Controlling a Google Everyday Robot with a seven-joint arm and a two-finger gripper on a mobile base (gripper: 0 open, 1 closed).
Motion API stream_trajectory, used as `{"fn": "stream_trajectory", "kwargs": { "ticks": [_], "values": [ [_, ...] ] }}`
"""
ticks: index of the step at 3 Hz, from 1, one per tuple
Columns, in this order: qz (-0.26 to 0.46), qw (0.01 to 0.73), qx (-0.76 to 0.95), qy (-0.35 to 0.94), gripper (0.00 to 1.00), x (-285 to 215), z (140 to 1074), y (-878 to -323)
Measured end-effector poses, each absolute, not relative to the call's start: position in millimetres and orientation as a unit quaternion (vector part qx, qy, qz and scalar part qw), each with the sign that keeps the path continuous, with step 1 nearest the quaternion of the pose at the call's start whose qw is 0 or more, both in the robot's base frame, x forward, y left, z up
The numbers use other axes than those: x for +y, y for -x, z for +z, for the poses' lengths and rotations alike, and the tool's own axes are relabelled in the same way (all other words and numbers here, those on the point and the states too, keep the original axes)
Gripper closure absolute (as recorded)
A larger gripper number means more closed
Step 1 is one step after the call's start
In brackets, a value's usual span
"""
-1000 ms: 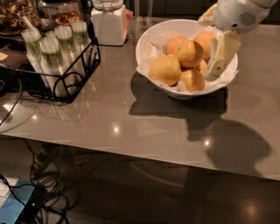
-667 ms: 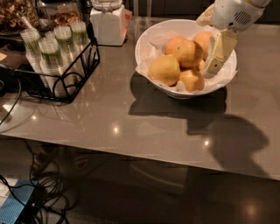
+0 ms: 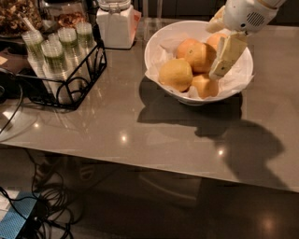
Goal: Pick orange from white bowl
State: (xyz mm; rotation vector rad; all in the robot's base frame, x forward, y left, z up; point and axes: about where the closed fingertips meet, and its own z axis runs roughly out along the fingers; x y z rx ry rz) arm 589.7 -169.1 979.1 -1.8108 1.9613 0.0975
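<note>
While the glossy grey desk (image 3: 154, 135) fills most of the view, the white bowl (image 3: 152, 46) sits toward its far right side, lined with crumpled white paper (image 3: 233, 79). Over on the left stands a black wire rack (image 3: 70, 86), packed with lidded cups (image 3: 53, 49) of something green. A white square jar (image 3: 117, 23) stands just behind, between rack and bowl.

Top right, the arm's white wrist (image 3: 245, 14) hangs over the bowl's far rim. From it the tool (image 3: 226, 53) slants down into the right half of the bowl, pale and flat, right against the fruit pile. Its fingers are apart.

And there is the orange (image 3: 201, 57), deep in colour, lying in the middle of the bowl just left of the tool, not lifted. A paler yellowish fruit (image 3: 175, 74) rests in front of it on the left. A smaller orange (image 3: 204, 86) lies below the tool's tip, and another (image 3: 183, 46) peeks out behind.
</note>
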Motion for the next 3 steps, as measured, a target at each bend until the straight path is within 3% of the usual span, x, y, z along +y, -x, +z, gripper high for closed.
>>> {"fn": "stream_trajectory", "kwargs": {
  "ticks": [1,3],
  "values": [
    [0.046,0.234,0.710,0.663,0.00,-169,970,-605],
    [0.064,0.243,0.712,0.656,0.00,-176,945,-627]
  ]
}}
